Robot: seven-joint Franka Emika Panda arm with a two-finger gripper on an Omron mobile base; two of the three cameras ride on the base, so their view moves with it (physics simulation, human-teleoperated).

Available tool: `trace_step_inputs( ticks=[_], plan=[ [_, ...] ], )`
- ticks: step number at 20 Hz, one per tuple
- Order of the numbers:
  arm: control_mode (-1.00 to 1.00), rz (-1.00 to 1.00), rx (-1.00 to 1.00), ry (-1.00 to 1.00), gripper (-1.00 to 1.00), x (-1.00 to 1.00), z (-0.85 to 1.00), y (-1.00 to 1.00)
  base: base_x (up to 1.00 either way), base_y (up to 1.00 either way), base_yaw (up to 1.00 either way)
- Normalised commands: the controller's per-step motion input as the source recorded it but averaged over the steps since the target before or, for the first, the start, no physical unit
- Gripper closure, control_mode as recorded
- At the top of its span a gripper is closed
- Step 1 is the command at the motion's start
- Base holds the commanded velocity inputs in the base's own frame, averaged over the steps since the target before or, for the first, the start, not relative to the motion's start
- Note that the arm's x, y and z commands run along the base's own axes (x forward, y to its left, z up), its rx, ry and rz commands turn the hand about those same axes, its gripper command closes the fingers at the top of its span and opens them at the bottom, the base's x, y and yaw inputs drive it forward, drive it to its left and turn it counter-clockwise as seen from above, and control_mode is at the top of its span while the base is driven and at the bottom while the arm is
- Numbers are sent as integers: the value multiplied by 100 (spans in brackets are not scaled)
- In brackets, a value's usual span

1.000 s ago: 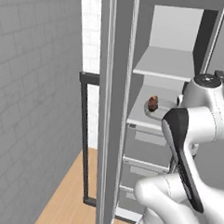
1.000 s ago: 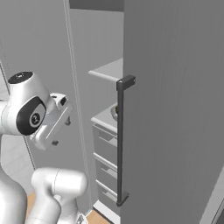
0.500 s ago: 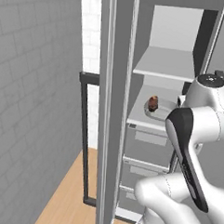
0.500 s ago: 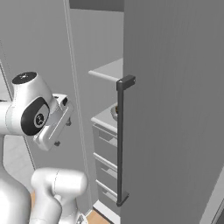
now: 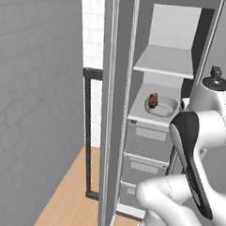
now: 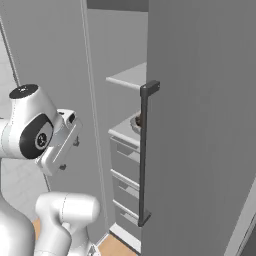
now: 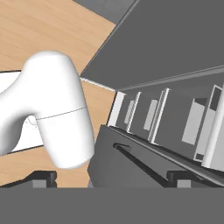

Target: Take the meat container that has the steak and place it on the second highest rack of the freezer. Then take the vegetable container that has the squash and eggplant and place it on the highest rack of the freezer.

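The freezer (image 5: 118, 110) stands open. A shallow pale container (image 5: 161, 106) with the small reddish-brown steak (image 5: 153, 99) rests on the second highest rack (image 5: 143, 117), the lower white shelf. Above it the highest rack (image 5: 164, 62) is bare. In the right base view the container's rim (image 6: 135, 121) peeks out behind the door handle. My gripper (image 6: 70, 155) hangs in front of the cabinet, left of the shelves and apart from them, pointing downward. Its fingertips (image 7: 43, 177) are spread wide, so it is open and holds nothing. The squash and eggplant container is out of view.
Grey drawers (image 5: 148, 140) fill the cabinet below the shelves. The open freezer door (image 6: 200, 125) with its long dark bar handle (image 6: 144, 150) stands close on the right. A grey wall (image 5: 35, 106) closes off the left. Wooden floor (image 7: 39, 35) lies below.
My hand has sunk slightly and drawn a little away from the shelves. The steak container has stayed on the lower white shelf.
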Motion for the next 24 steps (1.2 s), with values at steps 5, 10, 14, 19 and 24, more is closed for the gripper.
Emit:
trace_step_inputs(
  ticks=[5, 10, 14, 19, 24],
  plan=[
    [100, 0, 0, 0, -100, 0, 0, 0, -81, -5, -33],
    [100, 0, 0, 0, -100, 0, 0, 0, -53, -61, -53],
    [100, 0, 0, 0, -100, 0, 0, 0, 0, -100, -65],
    [100, 0, 0, 0, -100, 0, 0, 0, 0, -100, -66],
    [100, 0, 0, 0, -100, 0, 0, 0, 52, -100, -30]
  ],
)
